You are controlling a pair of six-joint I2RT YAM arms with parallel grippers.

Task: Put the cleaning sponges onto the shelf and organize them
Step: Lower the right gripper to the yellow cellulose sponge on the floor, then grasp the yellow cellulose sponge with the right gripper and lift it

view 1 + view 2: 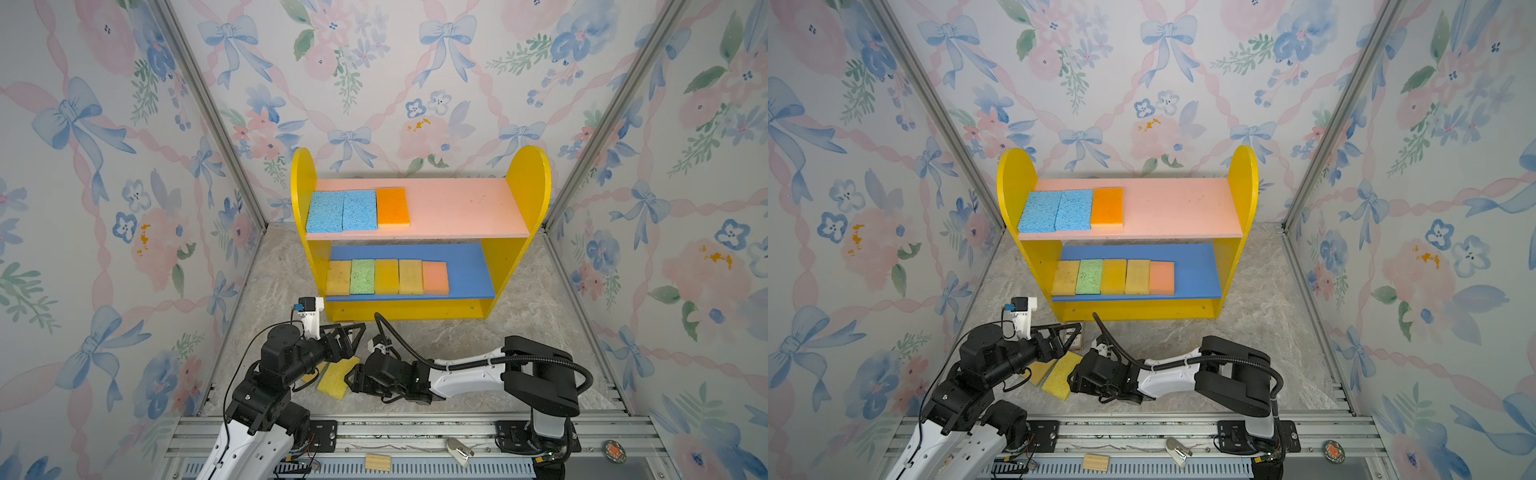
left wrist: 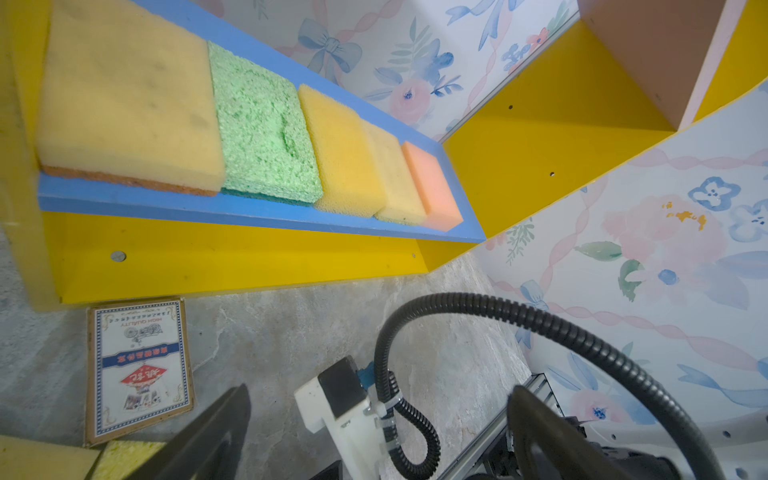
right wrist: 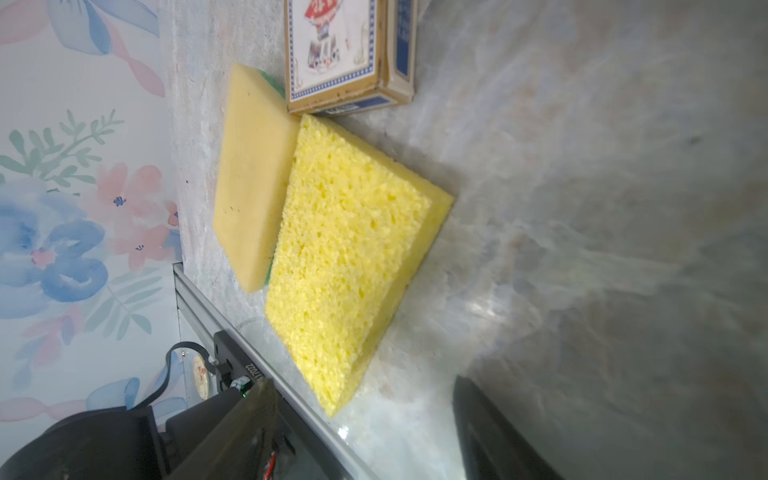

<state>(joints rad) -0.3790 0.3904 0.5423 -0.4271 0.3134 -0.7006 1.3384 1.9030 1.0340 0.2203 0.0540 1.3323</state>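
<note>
Cleaning sponges (image 1: 386,276): how many are on the shelf (image 1: 528,187)?
— Eight, flat in tidy rows. Two blue and one orange sit on the pink board, and five are on the blue board below.
— What's left?
— Two that I can see, both on the bench (image 1: 457,345). The porous yellow sponge (image 3: 349,257) lies flat just ahead of the right end effector (image 1: 350,380), whose jaws stand partly apart with nothing in them. A smoother yellow sponge (image 3: 249,178) lies alongside it on the far side, near the left end effector (image 1: 355,340), which gapes wide and empty.
— Which way does the porous one run?
— Its long axis slants across the right end effector's reach. One corner points at the jaws, and the far corner is right by the card box (image 3: 345,54).
</note>
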